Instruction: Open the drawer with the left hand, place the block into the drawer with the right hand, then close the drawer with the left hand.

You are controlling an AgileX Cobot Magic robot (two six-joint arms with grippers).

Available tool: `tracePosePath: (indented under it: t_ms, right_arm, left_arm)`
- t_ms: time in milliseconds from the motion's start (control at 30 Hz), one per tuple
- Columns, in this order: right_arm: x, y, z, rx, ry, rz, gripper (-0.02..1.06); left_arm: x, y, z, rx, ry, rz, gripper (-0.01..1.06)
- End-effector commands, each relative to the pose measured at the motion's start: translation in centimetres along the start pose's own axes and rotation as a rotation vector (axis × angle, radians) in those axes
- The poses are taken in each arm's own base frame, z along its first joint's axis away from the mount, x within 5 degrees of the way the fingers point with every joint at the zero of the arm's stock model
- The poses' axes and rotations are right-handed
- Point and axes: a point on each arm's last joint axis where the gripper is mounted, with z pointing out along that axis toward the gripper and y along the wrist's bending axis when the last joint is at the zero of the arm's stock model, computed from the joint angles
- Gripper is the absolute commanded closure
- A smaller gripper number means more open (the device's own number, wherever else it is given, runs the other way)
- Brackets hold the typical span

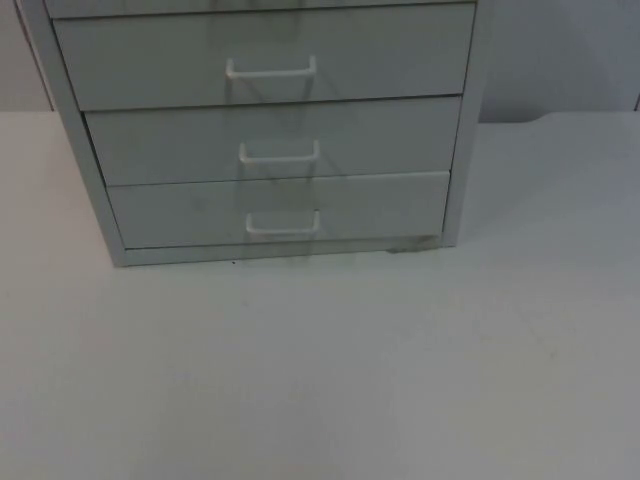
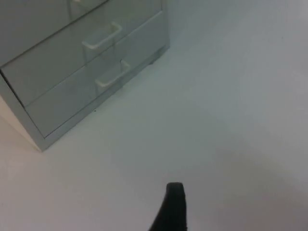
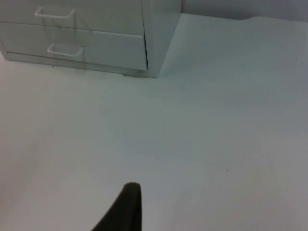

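We saw the cabinet (image 1: pixel 270 130) at the back of the table (image 1: pixel 320 370), its top cut off in the top view. All three visible drawers sat shut; the bottom drawer (image 1: pixel 280 208) had its handle (image 1: pixel 283 224) free. In the wrist views the left gripper (image 2: pixel 171 209) and right gripper (image 3: pixel 126 209) each hovered over bare table, well apart from the cabinet. One fingertip of each showed, so we could not tell whether they were open or closed.
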Motion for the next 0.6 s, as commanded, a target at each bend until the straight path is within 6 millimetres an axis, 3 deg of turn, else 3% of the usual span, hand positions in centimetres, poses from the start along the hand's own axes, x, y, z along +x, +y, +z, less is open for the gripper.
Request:
tracePosePath:
  t_ms: [0, 433, 500, 567]
  right_arm:
    - [0.03, 0.02, 0.01, -0.001, -0.006, 0.001, -0.01]
    - [0.03, 0.02, 0.01, -0.001, -0.006, 0.001, -0.01]
    - [0.03, 0.02, 0.01, -0.001, -0.006, 0.001, -0.01]
    - [0.03, 0.02, 0.01, -0.001, -0.006, 0.001, -0.01]
  left_arm:
    - [0.04, 0.01, 0.08, 0.004, -0.010, -0.004, 0.31]
    - [0.04, 0.01, 0.08, 0.003, -0.010, -0.008, 0.30]
    - [0.04, 0.01, 0.08, 0.003, -0.010, -0.008, 0.26]
    - [0.04, 0.01, 0.08, 0.003, -0.010, -0.008, 0.05]
